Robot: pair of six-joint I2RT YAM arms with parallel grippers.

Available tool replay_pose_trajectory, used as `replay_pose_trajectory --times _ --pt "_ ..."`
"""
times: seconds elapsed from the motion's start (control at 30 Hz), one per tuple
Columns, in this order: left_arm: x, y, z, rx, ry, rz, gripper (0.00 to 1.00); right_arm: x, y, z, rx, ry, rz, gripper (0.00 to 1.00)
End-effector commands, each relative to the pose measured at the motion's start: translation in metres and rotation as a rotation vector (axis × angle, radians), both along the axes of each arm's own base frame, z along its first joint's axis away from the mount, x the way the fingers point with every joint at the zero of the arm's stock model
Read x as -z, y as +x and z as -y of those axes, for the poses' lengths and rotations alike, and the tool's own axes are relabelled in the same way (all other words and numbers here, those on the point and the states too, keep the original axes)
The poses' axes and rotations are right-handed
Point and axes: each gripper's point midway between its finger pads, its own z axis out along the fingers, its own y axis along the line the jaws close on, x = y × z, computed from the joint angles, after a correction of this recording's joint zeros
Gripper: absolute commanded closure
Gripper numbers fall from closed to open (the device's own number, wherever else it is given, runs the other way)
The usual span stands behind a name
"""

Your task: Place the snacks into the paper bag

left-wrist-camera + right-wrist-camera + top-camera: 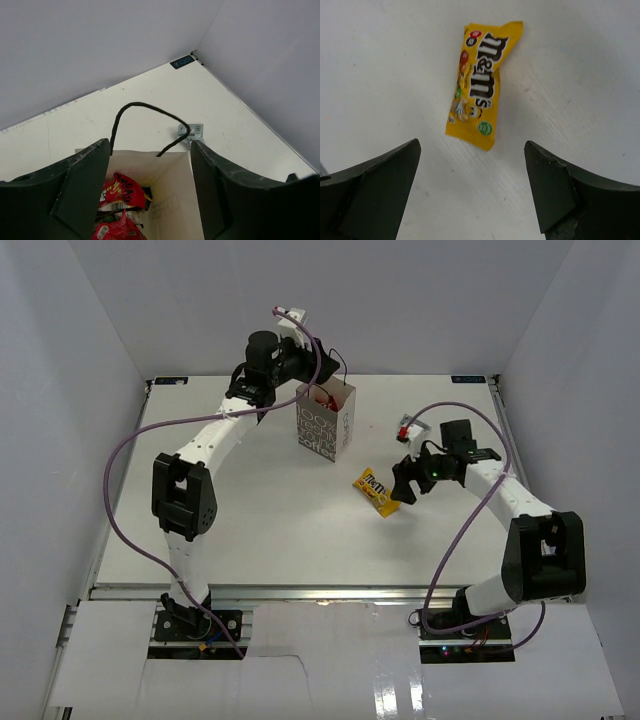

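**Bag partly filled, two packets left outside**

In the top view the bag (pixel 326 420) stands upper centre. My left wrist view shows red wrappers (pixel 122 190) already lying inside it. Outside it I can see the M&M's pack (pixel 376 492), flat on the table at centre frame, and a small foil packet (pixel 408 427) right of the bag, well apart from it.

My left arm reaches up the frame, and my left gripper (pixel 150 145) hangs over the bag's mouth with its fingers spread and nothing between them. My right arm bends in from the lower right. My right gripper (pixel 471 145) points down near the M&M's pack, fingers wide apart, not touching it.
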Motion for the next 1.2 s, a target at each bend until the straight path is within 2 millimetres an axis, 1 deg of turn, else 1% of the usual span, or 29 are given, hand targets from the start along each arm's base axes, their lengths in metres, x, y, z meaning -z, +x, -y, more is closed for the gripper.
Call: replay_pose_trajectory --times 0.0,0.03,0.1,0.13,0.17,0.2,0.23,0.27,0.3,0.33,0.37,0.4,0.43,0.47,0.5,0.53,0.57,0.6,0.63,0.7,0.73,0.77,0.83,0.87,0.9,0.97,1.0,1.07,1.17 --pt "-0.092 -0.021 -0.011 -0.018 -0.074 0.165 0.24 -0.012 0.057 -0.003 0.227 -0.181 0.163 0.1" --pt "-0.106 -0.026 -0.014 -0.021 -0.082 0.189 0.23 -0.002 0.064 -0.004 0.252 -0.219 0.154 0.1" --pt "-0.117 -0.028 -0.021 -0.054 -0.088 0.206 0.21 -0.006 0.074 -0.022 0.252 -0.212 0.142 0.1" --pt "-0.124 -0.031 -0.026 -0.068 -0.089 0.219 0.19 0.007 0.073 -0.027 0.267 -0.223 0.081 0.1" --pt "-0.141 -0.041 -0.033 -0.082 -0.1 0.25 0.18 0.001 0.081 -0.036 0.268 -0.225 0.092 0.1" --pt "-0.134 -0.041 -0.041 -0.12 -0.093 0.238 0.18 0.004 0.082 -0.04 0.269 -0.236 0.076 0.1" --pt "-0.138 -0.046 -0.047 -0.14 -0.095 0.245 0.16 0.017 0.082 -0.042 0.27 -0.257 0.039 0.1" --pt "-0.157 -0.061 -0.058 -0.157 -0.11 0.281 0.14 0.019 0.081 -0.048 0.261 -0.263 0.03 0.1" --pt "-0.139 -0.062 -0.066 -0.194 -0.093 0.251 0.14 0.018 0.085 -0.052 0.264 -0.263 0.029 0.09" --pt "-0.137 -0.068 -0.073 -0.211 -0.089 0.252 0.11 0.029 0.082 -0.053 0.263 -0.284 -0.008 0.08" --pt "-0.155 -0.088 -0.085 -0.229 -0.106 0.286 0.09 0.034 0.08 -0.055 0.255 -0.297 -0.021 0.04" --pt "-0.126 -0.091 -0.093 -0.254 -0.078 0.237 0.08 0.043 0.079 -0.056 0.253 -0.311 -0.046 0.02" --pt "-0.119 -0.099 -0.099 -0.269 -0.076 0.226 0.05 0.047 0.075 -0.059 0.239 -0.308 -0.067 0.02" --pt "-0.13 -0.12 -0.11 -0.283 -0.095 0.248 0.04 0.052 0.071 -0.059 0.232 -0.313 -0.093 0.06" --pt "-0.121 -0.128 -0.116 -0.294 -0.092 0.233 0.03 0.055 0.07 -0.06 0.228 -0.313 -0.108 0.09" --pt "-0.085 -0.134 -0.121 -0.309 -0.059 0.171 0.02 0.062 0.065 -0.063 0.21 -0.311 -0.137 0.14" --pt "-0.075 -0.142 -0.127 -0.322 -0.065 0.148 0.02 0.064 0.062 -0.063 0.201 -0.314 -0.152 0.17" --pt "-0.08 -0.16 -0.136 -0.334 -0.083 0.158 0.02 0.066 0.06 -0.064 0.198 -0.313 -0.163 0.18" --pt "-0.046 -0.166 -0.141 -0.35 -0.059 0.096 0.02 0.069 0.057 -0.065 0.185 -0.311 -0.178 0.23" --pt "-0.037 -0.188 -0.149 -0.359 -0.087 0.07 0.02 0.074 0.052 -0.065 0.171 -0.322 -0.196 0.28" --pt "-0.026 -0.193 -0.153 -0.367 -0.089 0.049 0.02 0.076 0.05 -0.065 0.167 -0.328 -0.205 0.35" --pt "0.001 -0.199 -0.157 -0.384 -0.077 -0.005 0.02 0.078 0.048 -0.064 0.164 -0.331 -0.211 0.4" --pt "0.011 -0.213 -0.16 -0.388 -0.12 -0.035 0.02 0.08 0.045 -0.064 0.154 -0.336 -0.23 0.51" --pt "0.018 -0.217 -0.162 -0.394 -0.134 -0.052 0.02 0.079 0.044 -0.065 0.148 -0.332 -0.233 0.62" --pt "0.039 -0.222 -0.162 -0.4 -0.153 -0.102 0.02 0.076 0.043 -0.065 0.141 -0.324 -0.23 0.67" --pt "0.047 -0.231 -0.163 -0.397 -0.188 -0.117 0.02 0.068 0.042 -0.07 0.121 -0.298 -0.22 0.77" --pt "0.063 -0.235 -0.163 -0.401 -0.204 -0.156 0.02 0.057 0.043 -0.072 0.1 -0.271 -0.191 0.79" --pt "0.073 -0.24 -0.162 -0.396 -0.224 -0.177 0.02 0.042 0.045 -0.075 0.076 -0.239 -0.155 0.85" --pt "0.1 -0.246 -0.159 -0.385 -0.248 -0.246 0.02 0.008 0.052 -0.081 0.017 -0.172 -0.058 0.91"
